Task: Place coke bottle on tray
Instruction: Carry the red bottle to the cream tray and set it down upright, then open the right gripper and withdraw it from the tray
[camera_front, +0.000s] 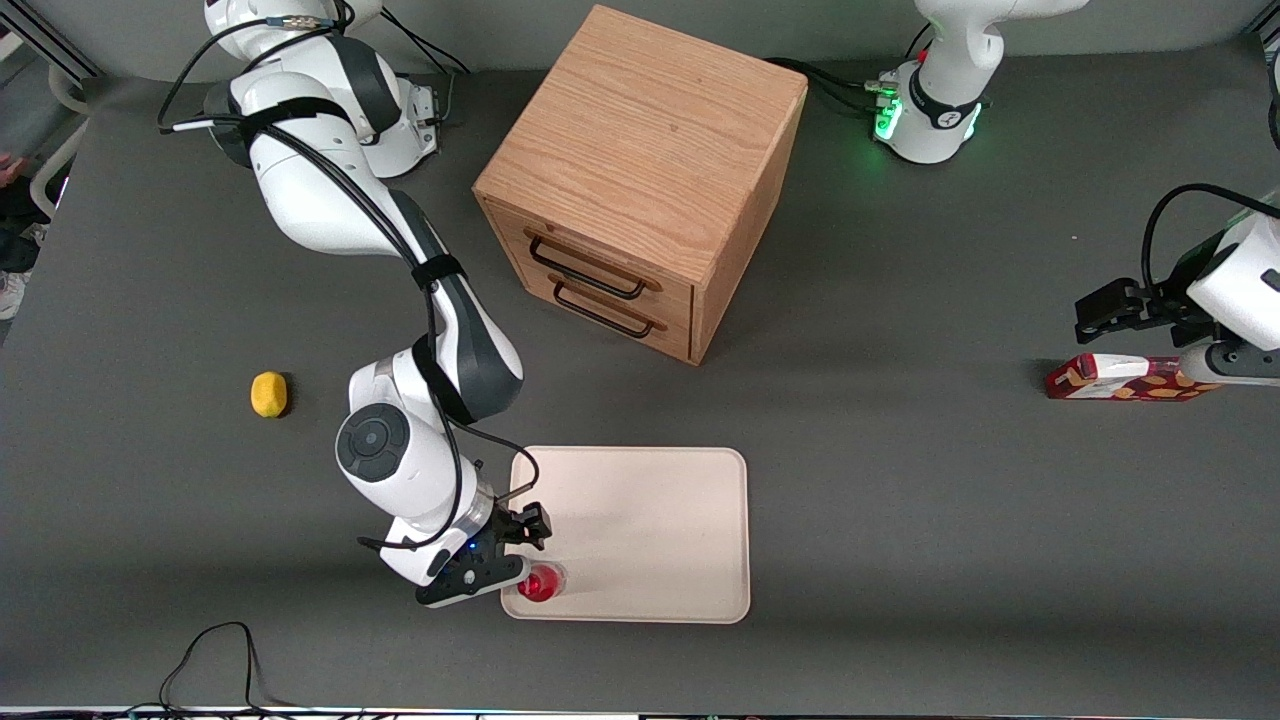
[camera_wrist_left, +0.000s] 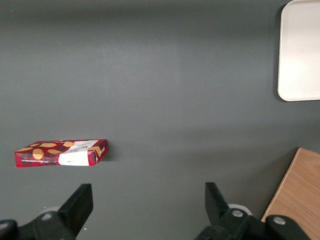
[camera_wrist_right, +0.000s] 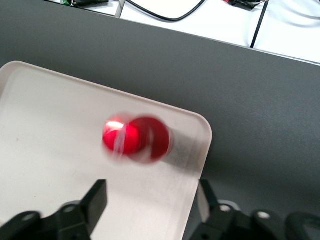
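Note:
The small red coke bottle (camera_front: 541, 583) stands on the cream tray (camera_front: 660, 530), in the tray's corner nearest the front camera at the working arm's end. In the right wrist view the bottle (camera_wrist_right: 136, 139) shows from above as a blurred red round shape on the tray (camera_wrist_right: 55, 150). My right gripper (camera_front: 520, 550) is open and empty, well above the tray's edge beside the bottle. In the wrist view the gripper (camera_wrist_right: 152, 197) has nothing between its fingers; the bottle lies clear of them.
A wooden drawer cabinet (camera_front: 640, 180) stands farther from the front camera than the tray. A yellow lemon (camera_front: 268, 394) lies toward the working arm's end. A red patterned carton (camera_front: 1125, 379) lies toward the parked arm's end, also in the left wrist view (camera_wrist_left: 61, 153).

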